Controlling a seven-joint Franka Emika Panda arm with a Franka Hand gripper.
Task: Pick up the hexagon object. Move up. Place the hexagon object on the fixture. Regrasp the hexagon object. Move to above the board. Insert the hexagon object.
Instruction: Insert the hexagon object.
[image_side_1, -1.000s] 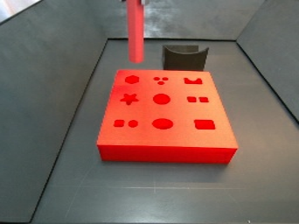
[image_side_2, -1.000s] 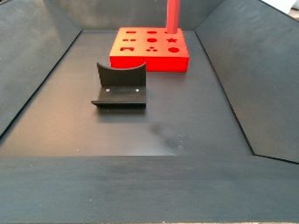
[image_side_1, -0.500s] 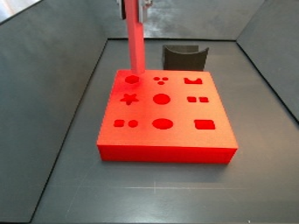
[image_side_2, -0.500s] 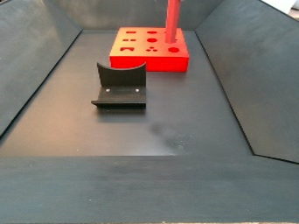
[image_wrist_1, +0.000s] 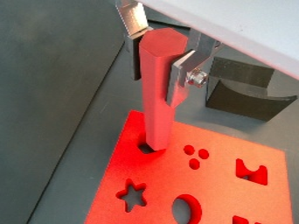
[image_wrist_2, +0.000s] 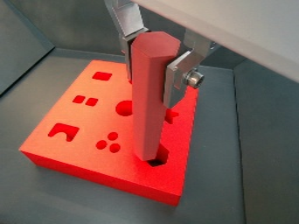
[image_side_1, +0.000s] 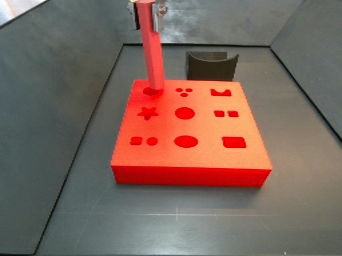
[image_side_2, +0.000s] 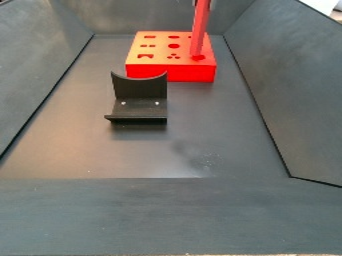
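In both wrist views the claw (image_wrist_1: 160, 54) is clamped on the top of the hexagon object (image_wrist_2: 149, 101), which is held upright with its lower end just above a corner hole of the board (image_wrist_2: 87, 131) — if it tilts, it could jam. In a side view the fixture (image_side_1: 211, 65) stands behind the board at upper centre, apart from it; nothing blocks the way.

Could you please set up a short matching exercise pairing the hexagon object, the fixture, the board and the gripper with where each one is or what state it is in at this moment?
Things:
1. hexagon object
2. fixture
3. board
4. gripper

States:
A. lies flat on the floor, with shaped cut-outs in its top
B. held upright, lower end just above a corner hole of the board
C. shut on the top of the bar, above the board
D. stands bare on the floor, apart from the board

Pairs: 1-B, 2-D, 3-A, 4-C
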